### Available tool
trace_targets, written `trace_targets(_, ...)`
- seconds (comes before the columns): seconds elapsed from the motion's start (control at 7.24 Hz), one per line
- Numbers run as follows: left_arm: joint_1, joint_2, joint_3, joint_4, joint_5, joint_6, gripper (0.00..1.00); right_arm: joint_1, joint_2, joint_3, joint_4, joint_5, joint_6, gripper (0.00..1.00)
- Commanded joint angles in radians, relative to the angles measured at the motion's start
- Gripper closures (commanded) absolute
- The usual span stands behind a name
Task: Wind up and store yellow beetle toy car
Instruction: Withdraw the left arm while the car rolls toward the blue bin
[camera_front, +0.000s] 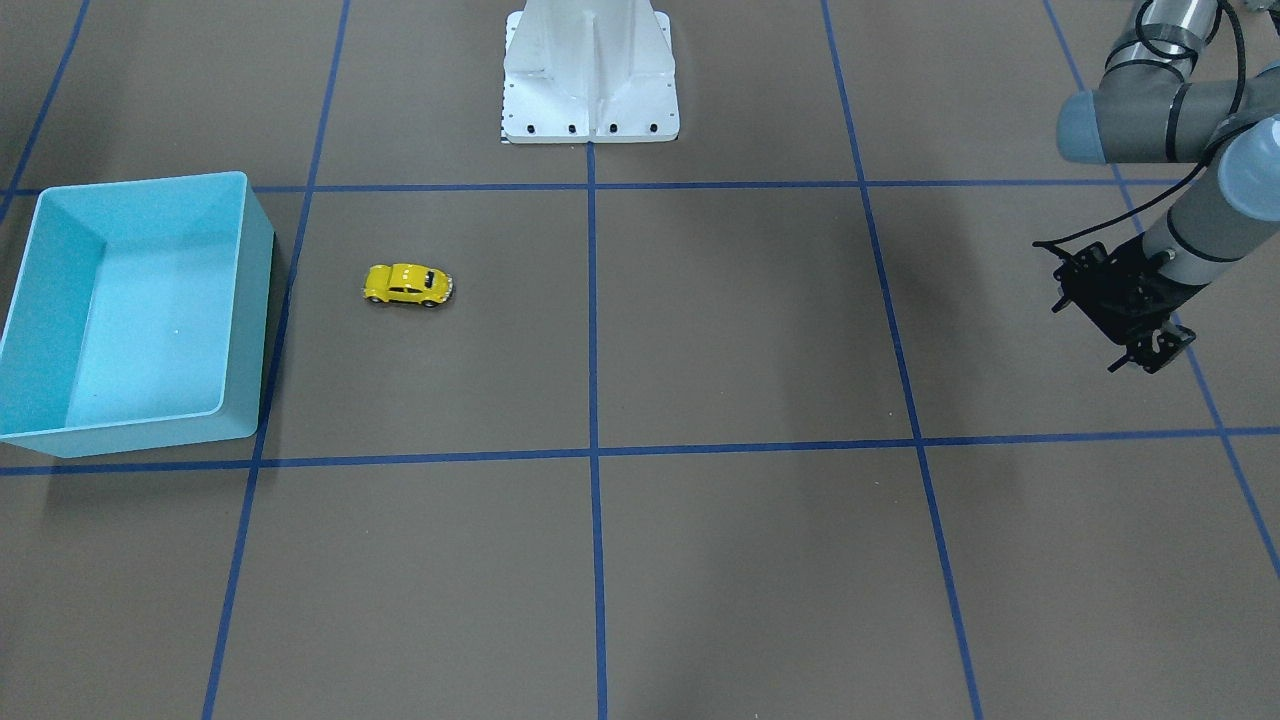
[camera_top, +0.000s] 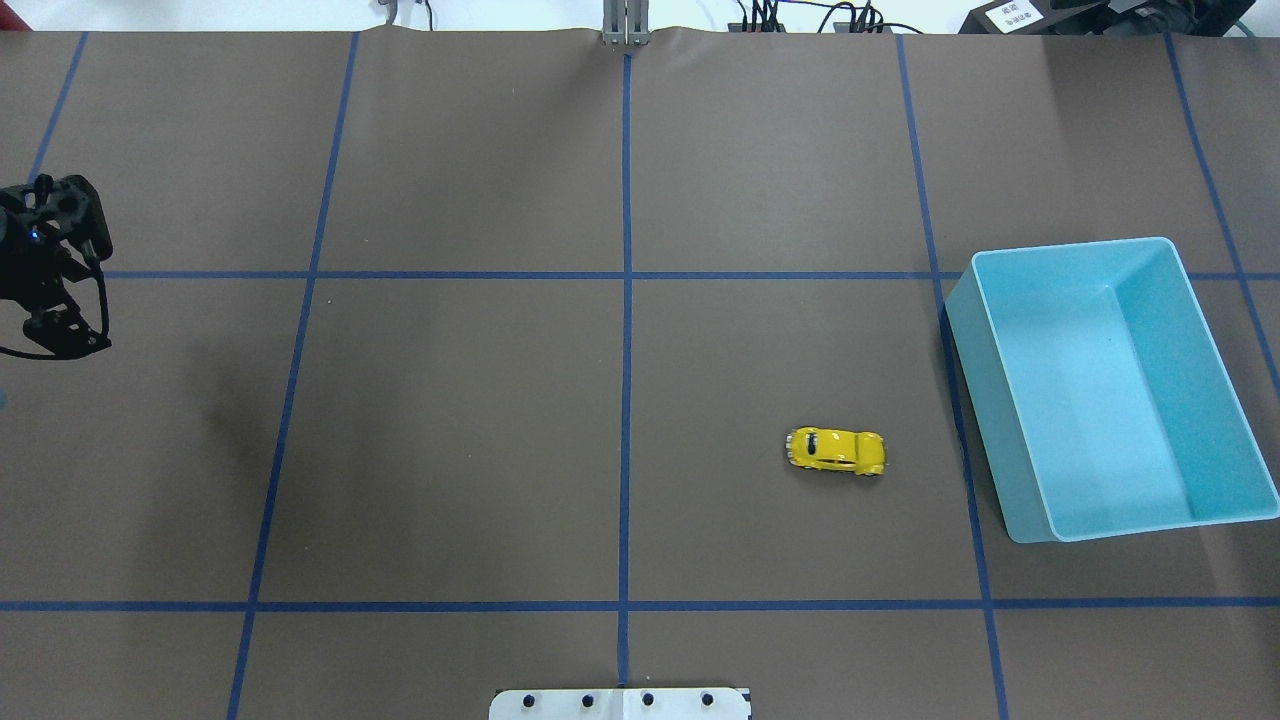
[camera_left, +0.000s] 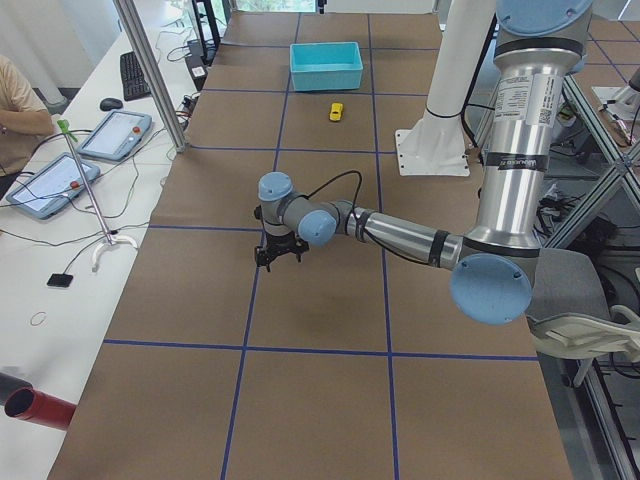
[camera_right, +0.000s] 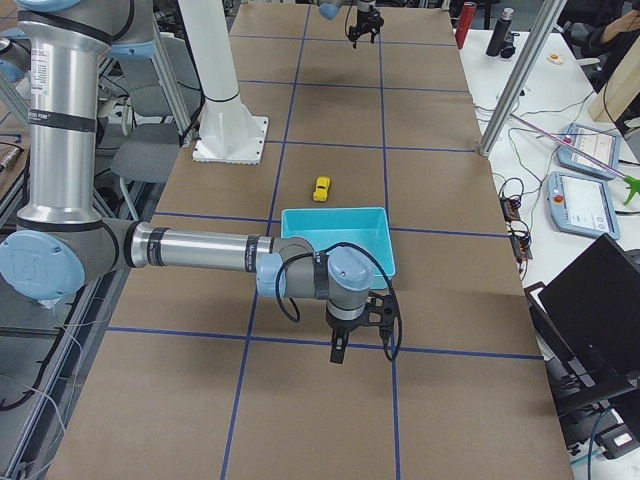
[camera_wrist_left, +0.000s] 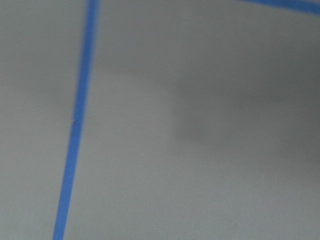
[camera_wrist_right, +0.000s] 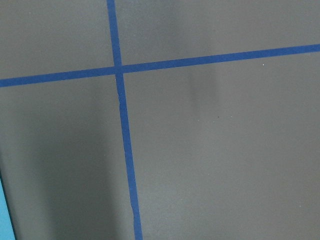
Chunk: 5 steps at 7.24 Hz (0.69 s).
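The yellow beetle toy car (camera_front: 407, 285) stands on its wheels on the brown table mat, a short way from the light blue bin (camera_front: 262, 320). It also shows in the overhead view (camera_top: 837, 451), left of the bin (camera_top: 975, 400). My left gripper (camera_front: 1150, 352) hovers far from the car at the table's other end, open and empty; it shows in the overhead view (camera_top: 58, 335) too. My right gripper (camera_right: 362, 350) shows mainly in the exterior right view, just beyond the bin on the side away from the car. It is open.
The white robot base (camera_front: 590, 80) stands at the middle of the table's robot side. Blue tape lines (camera_top: 627, 350) divide the mat into squares. Tablets and cables (camera_left: 110, 135) lie on a side bench. A sliver of the bin (camera_wrist_right: 2, 215) shows in the right wrist view.
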Motion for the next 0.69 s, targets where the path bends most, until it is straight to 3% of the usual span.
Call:
trace_targets(0.0,-0.092,0.0,-0.024,0.043,0.001,-0.618,0.0,0.003,0.012,0.017,-0.003,0.012,0.0,0.0)
trace_targets(0.14,-0.132,0.003,-0.021,0.048,-0.005,-0.767,0.0,0.007,0.021,0.038,-0.008,0.018,0.0,0.0)
trace_targets(0.28,-0.156,0.012,-0.01,0.045,-0.03,-0.767,0.0,0.006,0.073,0.026,-0.03,0.018,0.008,0.0)
trace_targets(0.41,-0.179,0.012,0.024,0.038,-0.069,-0.738,0.0,0.006,0.144,0.048,-0.098,0.018,0.015,0.0)
trace_targets(0.55,-0.206,0.011,0.054,0.037,-0.07,-0.614,0.0,-0.02,0.173,0.154,-0.23,0.017,0.015,0.0)
